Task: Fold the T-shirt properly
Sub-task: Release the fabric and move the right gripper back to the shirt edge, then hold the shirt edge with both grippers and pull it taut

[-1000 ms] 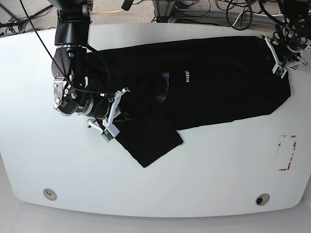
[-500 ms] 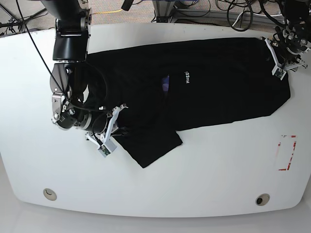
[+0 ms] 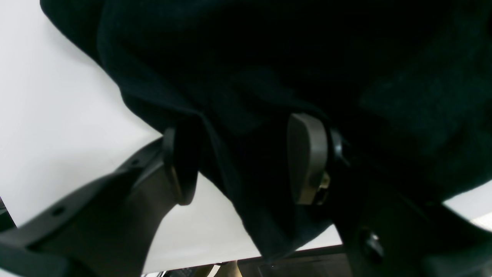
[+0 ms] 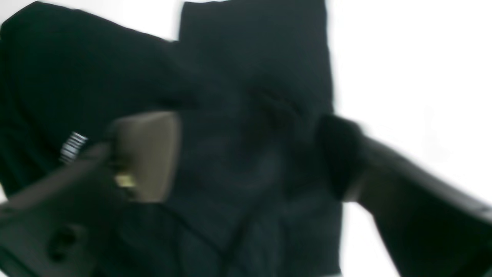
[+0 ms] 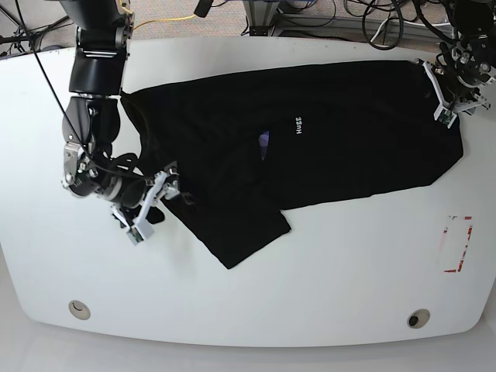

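Black cotton short-sleeved T-shirt (image 5: pixel 310 147): spread flat across the far half of the white table (image 5: pixel 325 287). My left claw (image 3: pixel 246 161) hangs half open over its hem; my right claw (image 4: pixel 250 161) hangs spread and empty by the near sleeve. Risk: one-sided pulling could bunch the cloth.

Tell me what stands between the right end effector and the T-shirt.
Nothing visible does. The right end effector hangs open by the side edge of the T-shirt, at its sleeve end near the edge of the white table.

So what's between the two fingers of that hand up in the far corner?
A fold of the black T-shirt, seen in the left wrist view: its edge runs down between the left hand's two fingers, over the white table.
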You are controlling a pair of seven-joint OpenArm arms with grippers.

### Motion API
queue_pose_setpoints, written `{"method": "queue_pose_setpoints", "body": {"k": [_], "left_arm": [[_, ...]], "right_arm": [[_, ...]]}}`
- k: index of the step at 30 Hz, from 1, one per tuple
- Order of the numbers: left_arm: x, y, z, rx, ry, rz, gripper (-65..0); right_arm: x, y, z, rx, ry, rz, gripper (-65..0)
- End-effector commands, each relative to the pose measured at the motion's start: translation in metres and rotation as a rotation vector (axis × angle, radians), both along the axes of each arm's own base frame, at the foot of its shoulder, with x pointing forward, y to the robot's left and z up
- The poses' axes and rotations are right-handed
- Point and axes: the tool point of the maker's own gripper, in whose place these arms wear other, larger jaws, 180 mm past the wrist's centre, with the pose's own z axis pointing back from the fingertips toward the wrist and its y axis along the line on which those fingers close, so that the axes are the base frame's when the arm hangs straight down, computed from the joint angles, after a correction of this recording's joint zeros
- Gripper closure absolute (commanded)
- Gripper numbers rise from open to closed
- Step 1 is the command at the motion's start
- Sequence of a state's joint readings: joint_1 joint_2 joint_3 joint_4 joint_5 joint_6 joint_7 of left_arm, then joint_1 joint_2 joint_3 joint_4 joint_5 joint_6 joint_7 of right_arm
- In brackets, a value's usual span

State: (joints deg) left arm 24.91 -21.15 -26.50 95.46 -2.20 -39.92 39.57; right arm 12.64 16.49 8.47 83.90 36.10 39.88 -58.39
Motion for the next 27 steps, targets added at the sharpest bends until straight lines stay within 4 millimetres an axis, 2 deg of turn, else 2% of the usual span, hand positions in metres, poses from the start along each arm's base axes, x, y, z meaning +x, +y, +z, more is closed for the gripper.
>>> {"method": "queue_pose_setpoints", "body": {"k": [1,4,8,11,14,18,22,27], "left_arm": [[-0.01,0.011,-0.002,0.052,0.051,0.004,-33.2],[-0.002,0.01,0.003,0.054,0.028,0.0,-33.2],[0.009,0.007,0.017,0.063,-0.021,-0.009,-33.2],[0.014,0.004,0.025,0.019,-0.071,0.024,-33.2],[0.021,0.006,0.041,-0.033,-0.138,0.059,-33.5],[0.025,0.009,0.053,-0.105,-0.203,0.104,-33.8],[0.025,0.02,0.065,-0.15,-0.258,0.163,-33.9],[0.024,0.023,0.064,-0.206,-0.275,0.199,-34.0]], "right_arm": [[-0.004,-0.014,0.023,-0.03,-0.079,-0.011,-65.0],[-0.022,-0.031,0.025,-0.068,-0.088,-0.045,-65.0],[-0.059,-0.058,0.017,-0.134,-0.046,-0.106,-65.0],[-0.083,-0.082,0.007,-0.158,-0.001,-0.173,-56.1],[-0.102,-0.095,-0.002,-0.174,0.037,-0.207,-46.1],[-0.129,-0.117,-0.013,-0.203,0.094,-0.259,-38.7],[-0.151,-0.123,-0.026,-0.21,0.152,-0.273,-38.5],[-0.159,-0.112,-0.034,-0.179,0.176,-0.276,-38.5]]}}
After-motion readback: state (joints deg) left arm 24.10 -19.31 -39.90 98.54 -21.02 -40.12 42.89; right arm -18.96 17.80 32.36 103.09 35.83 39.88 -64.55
